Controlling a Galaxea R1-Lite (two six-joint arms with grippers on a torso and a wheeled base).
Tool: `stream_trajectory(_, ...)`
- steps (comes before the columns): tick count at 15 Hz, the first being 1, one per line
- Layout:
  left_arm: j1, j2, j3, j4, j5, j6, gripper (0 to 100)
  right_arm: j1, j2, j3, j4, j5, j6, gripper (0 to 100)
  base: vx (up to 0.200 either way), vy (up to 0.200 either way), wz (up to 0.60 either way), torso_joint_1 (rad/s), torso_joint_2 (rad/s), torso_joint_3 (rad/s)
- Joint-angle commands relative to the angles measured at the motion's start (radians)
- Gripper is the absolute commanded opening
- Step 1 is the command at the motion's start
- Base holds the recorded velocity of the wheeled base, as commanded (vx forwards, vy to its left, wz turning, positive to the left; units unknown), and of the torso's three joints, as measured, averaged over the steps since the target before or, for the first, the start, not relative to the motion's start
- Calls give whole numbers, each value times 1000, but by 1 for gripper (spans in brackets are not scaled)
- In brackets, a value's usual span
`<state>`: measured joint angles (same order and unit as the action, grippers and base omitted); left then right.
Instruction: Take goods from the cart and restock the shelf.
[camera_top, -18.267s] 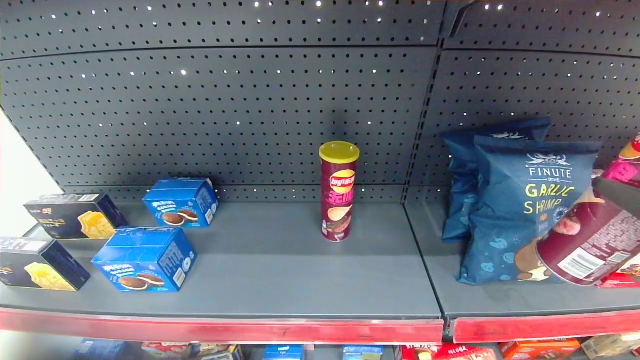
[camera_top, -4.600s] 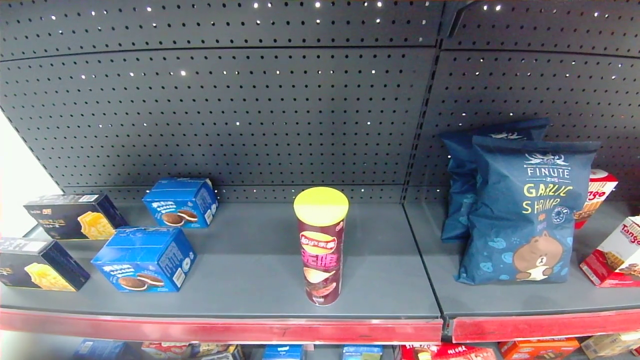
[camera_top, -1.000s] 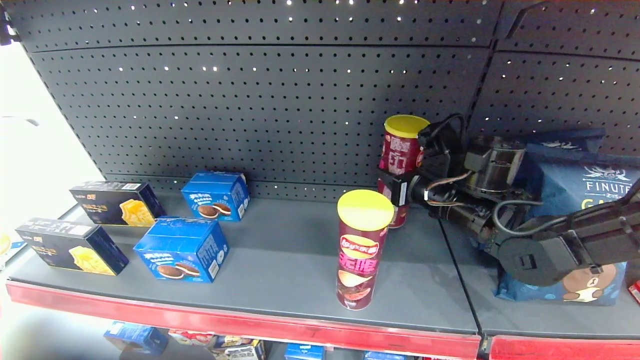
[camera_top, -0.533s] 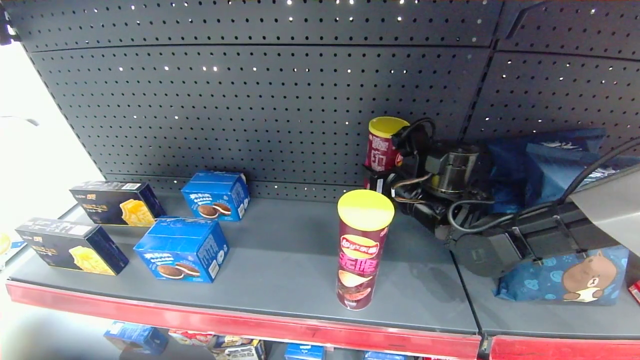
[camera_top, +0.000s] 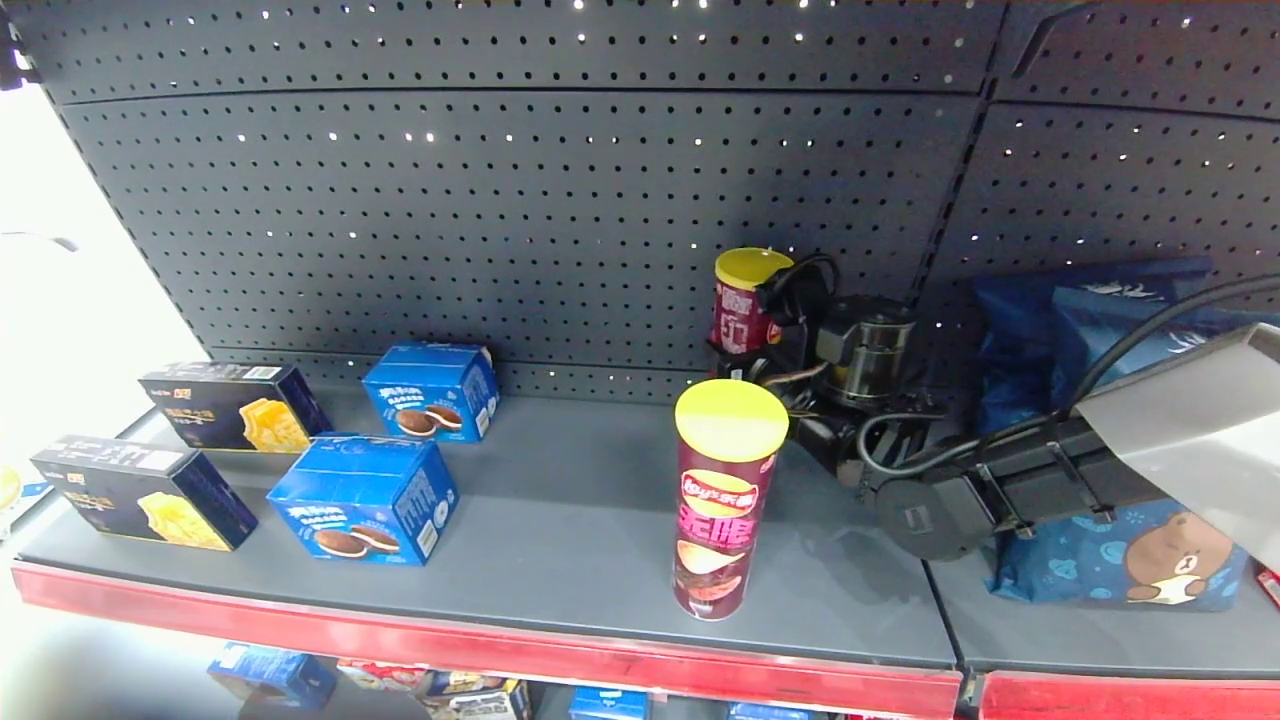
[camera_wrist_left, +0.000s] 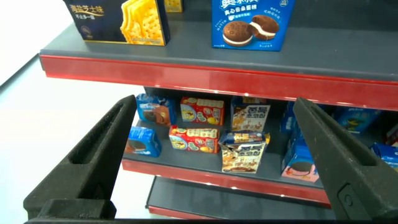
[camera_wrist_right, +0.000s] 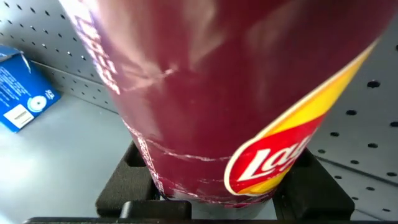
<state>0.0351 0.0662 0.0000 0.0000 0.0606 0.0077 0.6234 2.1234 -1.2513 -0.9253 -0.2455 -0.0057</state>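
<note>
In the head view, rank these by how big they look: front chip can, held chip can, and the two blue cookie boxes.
1. Front chip can and front blue cookie box: too alike to rank.
2. Rear blue cookie box.
3. Held chip can: farther back, partly hidden, so it only looks smallest.

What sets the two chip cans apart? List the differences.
The front can stands free; the rear can is clamped in the right hand. The front can sits near the red edge of the shelf; the rear can is back by the pegboard. Both are maroon tubes with yellow lids.
</note>
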Motion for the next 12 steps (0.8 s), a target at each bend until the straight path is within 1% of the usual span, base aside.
stream_trajectory(1,0,1,0,0,1,0,100,7,9,1,-1,0,7,0,0,0,0,0,0,0)
stream_trajectory(11,0,1,0,0,1,0,100,1,61,-4,-26,2,10,0,0,0,0,0,0,0)
stream_trajectory(12,0,1,0,0,1,0,100,2,61,-4,-27,2,10,100,0,0,0,0,0,0)
